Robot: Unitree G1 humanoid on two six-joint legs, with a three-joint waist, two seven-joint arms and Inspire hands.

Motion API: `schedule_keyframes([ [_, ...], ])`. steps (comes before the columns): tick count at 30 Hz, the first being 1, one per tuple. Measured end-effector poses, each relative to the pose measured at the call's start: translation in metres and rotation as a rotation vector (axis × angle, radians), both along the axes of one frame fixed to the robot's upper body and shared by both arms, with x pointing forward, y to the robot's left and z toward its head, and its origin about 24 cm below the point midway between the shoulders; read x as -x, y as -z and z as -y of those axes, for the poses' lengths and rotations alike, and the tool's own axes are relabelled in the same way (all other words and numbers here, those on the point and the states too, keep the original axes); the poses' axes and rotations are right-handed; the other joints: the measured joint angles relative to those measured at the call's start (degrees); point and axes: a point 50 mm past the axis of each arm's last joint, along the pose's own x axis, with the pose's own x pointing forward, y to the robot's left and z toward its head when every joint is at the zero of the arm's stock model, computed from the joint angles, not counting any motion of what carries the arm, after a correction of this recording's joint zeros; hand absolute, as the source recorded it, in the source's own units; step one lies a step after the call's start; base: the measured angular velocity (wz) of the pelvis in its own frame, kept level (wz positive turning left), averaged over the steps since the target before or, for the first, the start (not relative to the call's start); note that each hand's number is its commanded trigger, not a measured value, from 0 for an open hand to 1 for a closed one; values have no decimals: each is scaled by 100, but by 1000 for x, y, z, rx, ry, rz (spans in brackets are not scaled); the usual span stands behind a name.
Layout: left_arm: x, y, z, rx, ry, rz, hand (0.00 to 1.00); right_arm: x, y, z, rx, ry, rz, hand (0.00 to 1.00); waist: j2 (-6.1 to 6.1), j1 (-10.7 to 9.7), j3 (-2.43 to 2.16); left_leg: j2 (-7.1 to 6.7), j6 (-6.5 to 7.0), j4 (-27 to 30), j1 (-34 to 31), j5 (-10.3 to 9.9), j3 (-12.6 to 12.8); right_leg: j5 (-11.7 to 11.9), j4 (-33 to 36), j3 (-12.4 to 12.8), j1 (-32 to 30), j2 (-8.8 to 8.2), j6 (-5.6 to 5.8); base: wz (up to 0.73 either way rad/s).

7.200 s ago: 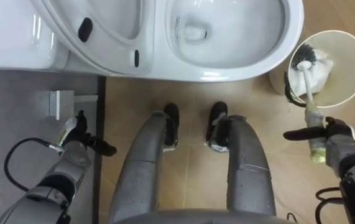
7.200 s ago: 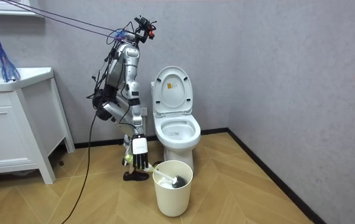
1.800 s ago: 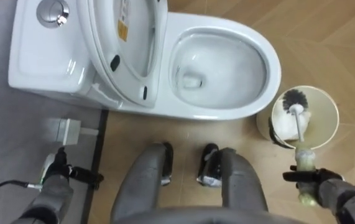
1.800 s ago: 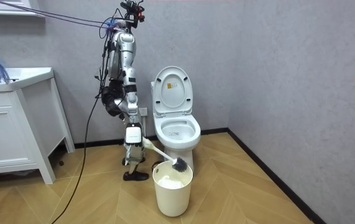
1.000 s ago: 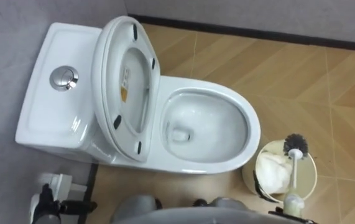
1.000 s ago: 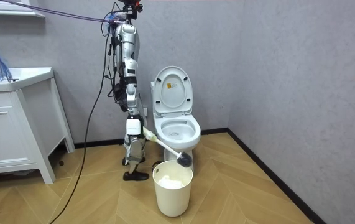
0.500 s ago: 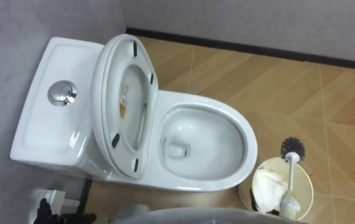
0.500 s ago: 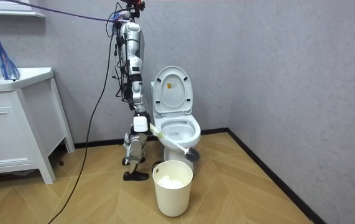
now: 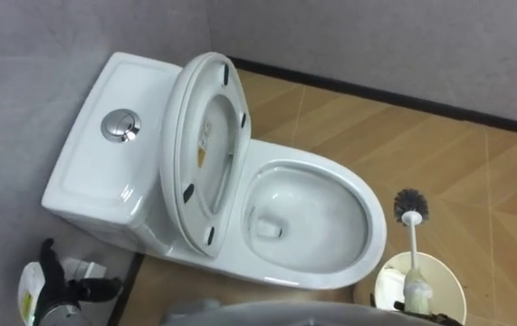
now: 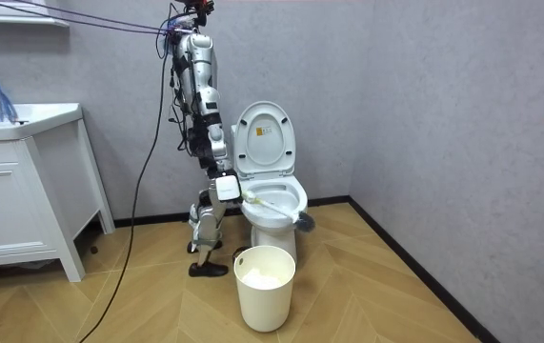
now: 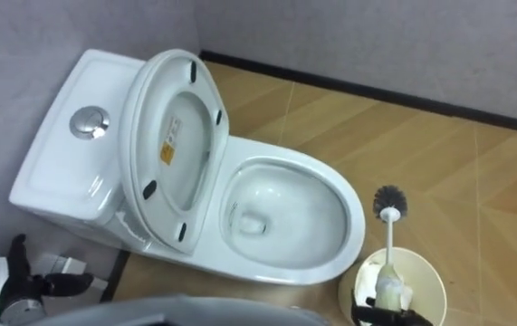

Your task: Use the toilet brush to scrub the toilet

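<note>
A white-handled toilet brush with dark bristles (image 9: 413, 243) was held, fingers curled round its handle, in the right hand (image 10: 226, 189), with its head beside the front rim of the open white ceramic toilet (image 9: 373, 237) and above a round cream waste bin (image 9: 446, 279), while the left hand (image 9: 54, 292) was seen loosely open beside the cistern.

The robot stands upright. The right arm reaches down at hip height, and the right hand (image 10: 226, 190) is curled around the toilet brush (image 9: 411, 240) handle. The left arm hangs low at the side. The left hand (image 9: 63, 288) has loosely extended fingers and holds nothing.
</note>
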Motion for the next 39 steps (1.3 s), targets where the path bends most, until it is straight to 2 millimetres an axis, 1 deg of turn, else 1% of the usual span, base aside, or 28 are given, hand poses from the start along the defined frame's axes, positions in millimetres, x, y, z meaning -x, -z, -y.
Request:
schedule_keyframes([
  [1, -1, -2, 0, -10, -3, 12, 0, -1, 0, 0, 2, -2, 4, 100, -10, 65, -1, 0, 0, -2, 0, 0, -4, 5, -16, -8, 10, 3, 2, 4],
  [3, -3, -3, 0, -17, -2, 26, 0, -3, 0, 0, 9, -4, 11, 100, -24, 96, 3, -6, 1, -2, -2, 1, -33, 7, -24, -34, 18, 3, 5, 7],
  [4, -4, -5, 0, -22, -3, 33, 0, -4, -1, 0, 11, -7, 15, 100, -72, 100, -12, -13, 2, -8, 3, 2, -59, 8, -28, -52, 22, -1, 7, 10],
  [8, -5, -11, -1, -50, -10, 67, 0, -9, -1, 0, 9, -15, 41, 100, -134, 99, 3, -11, 1, -12, 0, 4, -119, 11, -36, -127, 68, -1, 11, 8],
  [11, -8, -16, 0, -95, 41, 75, 0, -10, -1, 0, 10, -26, 47, 100, -193, 191, 11, -11, 0, -6, -1, 4, -174, 13, -37, -184, 95, -4, 11, 10],
  [13, -14, -22, 2, -144, 110, 89, 0, -10, -1, -1, 13, -54, 43, 100, -238, 243, 32, -11, -1, 7, -24, 4, -248, 21, -79, -262, 116, -7, 15, 15],
  [15, -16, -25, 4, -163, 142, 102, 0, -11, -1, -3, 9, -65, 46, 100, -244, 283, 33, -5, -3, 14, -35, 6, -246, 70, -150, -271, 141, -7, 17, 6],
  [19, -20, -29, 5, -207, 179, 116, 0, -12, 0, -5, -8, -102, 45, 100, -241, 311, 33, -8, -3, 58, -122, 6, -294, 84, -182, -319, 128, 4, 22, 5],
  [23, -26, -36, 7, -262, 240, 130, 0, -8, 2, -10, -12, -141, 27, 100, -208, 309, 35, -11, -3, 50, -152, 6, -363, 121, -229, -317, 125, 29, 21, 4],
  [25, -33, -44, 10, -282, 268, 172, 0, -9, 2, -10, -11, -149, 29, 100, -189, 317, 31, -11, -3, 36, -185, 6, -363, 123, -227, -321, 84, 32, 20, 0],
  [27, -44, -55, 15, -317, 321, 225, 0, -11, 2, -9, -10, -174, 32, 100, -118, 319, 35, -14, -8, 73, -210, 10, -344, 178, -229, -307, 74, 38, 19, -5],
  [29, -50, -61, 18, -340, 356, 259, 0, -15, 1, -9, -5, -193, 44, 100, -61, 264, 32, -6, -5, 82, -203, 13, -347, 181, -229, -295, 72, 41, 19, -2],
  [31, -58, -67, 27, -376, 440, 284, 0, -18, 0, -7, 0, -203, 58, 100, 7, 226, 13, -6, 10, 95, -197, 29, -334, 181, -230, -282, 66, -2, 19, -2],
  [32, -60, -69, 29, -384, 458, 295, 0, -18, 0, -7, 1, -204, 62, 100, 26, 220, 12, -8, 14, 95, -196, 31, -330, 181, -230, -281, 67, -8, 19, 0],
  [33, -65, -73, 34, -403, 494, 316, 0, -19, 0, -7, 0, -206, 67, 100, 48, 153, 17, -14, 19, 94, -190, 42, -329, 181, -227, -275, 73, -13, 20, 0],
  [34, -66, -75, 33, -434, 529, 307, 0, -21, 0, -7, -1, -209, 76, 100, 72, 92, 31, -17, 18, 91, -185, 59, -326, 181, -219, -262, 71, -15, 20, 0],
  [36, -67, -78, 32, -453, 560, 306, 0, -22, -1, -7, -1, -211, 81, 100, 82, 83, 53, -12, 13, 89, -184, 68, -310, 181, -219, -233, 64, -15, 20, -2],
  [38, -68, -79, 32, -466, 573, 308, 0, -22, -1, -7, -5, -211, 80, 100, 82, 76, 54, -10, 8, 81, -156, 76, -300, 181, -219, -214, 76, -14, 20, -4],
  [39, -68, -79, 33, -476, 584, 304, 0, -21, 0, -7, -8, -210, 72, 100, 86, 71, 63, -8, 7, 65, -115, 78, -292, 181, -223, -199, 80, -12, 20, -3],
])
